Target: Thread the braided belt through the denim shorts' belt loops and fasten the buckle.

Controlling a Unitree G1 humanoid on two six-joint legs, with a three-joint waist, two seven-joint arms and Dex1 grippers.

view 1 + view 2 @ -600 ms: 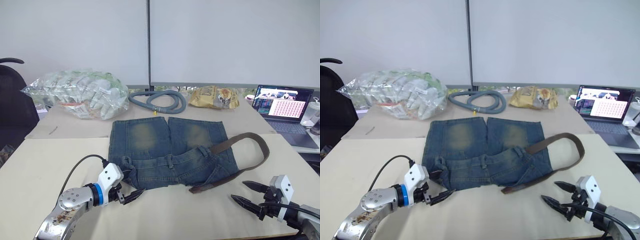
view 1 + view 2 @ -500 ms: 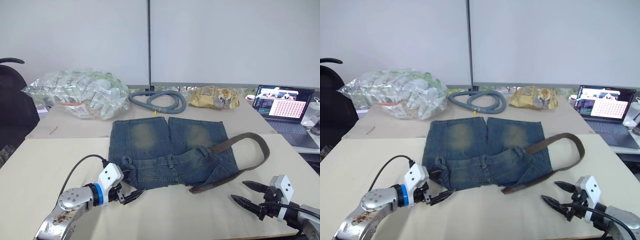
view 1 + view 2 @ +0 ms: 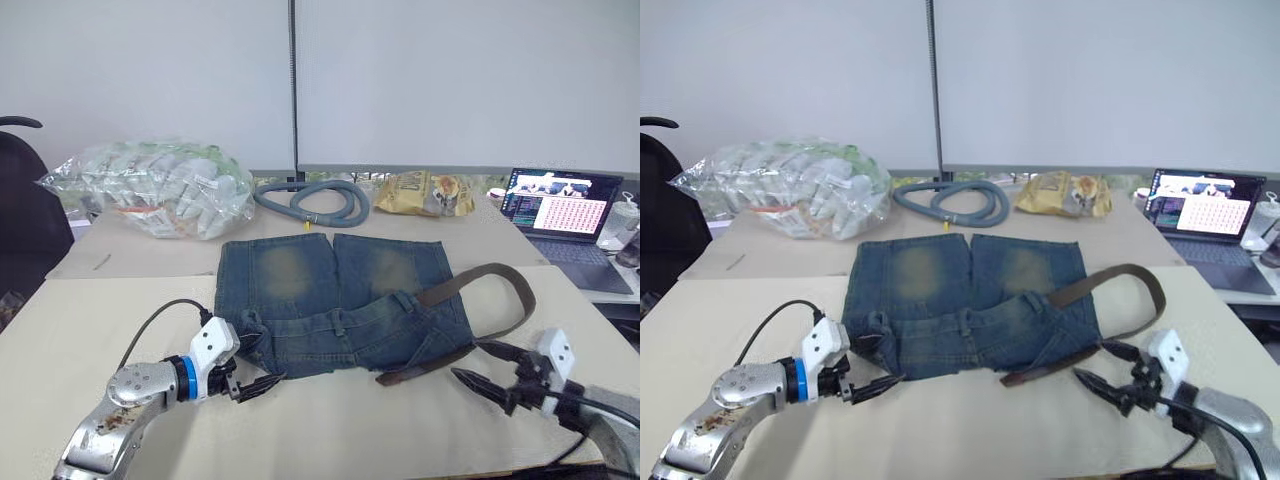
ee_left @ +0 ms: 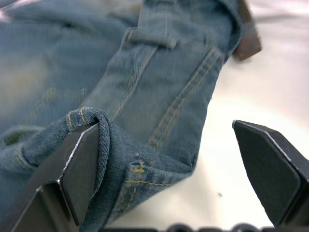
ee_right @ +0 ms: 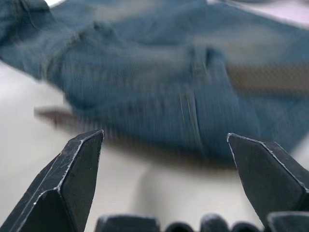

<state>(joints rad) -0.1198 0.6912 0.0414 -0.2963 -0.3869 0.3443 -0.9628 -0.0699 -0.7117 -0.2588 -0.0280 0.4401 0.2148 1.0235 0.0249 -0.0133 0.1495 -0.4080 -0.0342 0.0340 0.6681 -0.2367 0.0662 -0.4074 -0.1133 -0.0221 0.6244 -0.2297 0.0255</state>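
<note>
Nearest us, our left hand [image 3: 252, 385] is spread open at the bunched left waist corner of the faded blue denim shorts [image 3: 340, 305], one finger [image 4: 79, 169] touching the cloth. Our right hand [image 3: 490, 372] is open too, just beside the loose near end of the worn dark brown braided belt [image 3: 500, 300], so the right is nearer it. The belt runs rightward from a denim belt loop [image 3: 405, 300], then curves away on the cream worktop [image 3: 90, 310].

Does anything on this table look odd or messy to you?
Yes: the shorts lie bunched at the waistband, and the belt runs only partway through, its free end looping out on the table.
</note>
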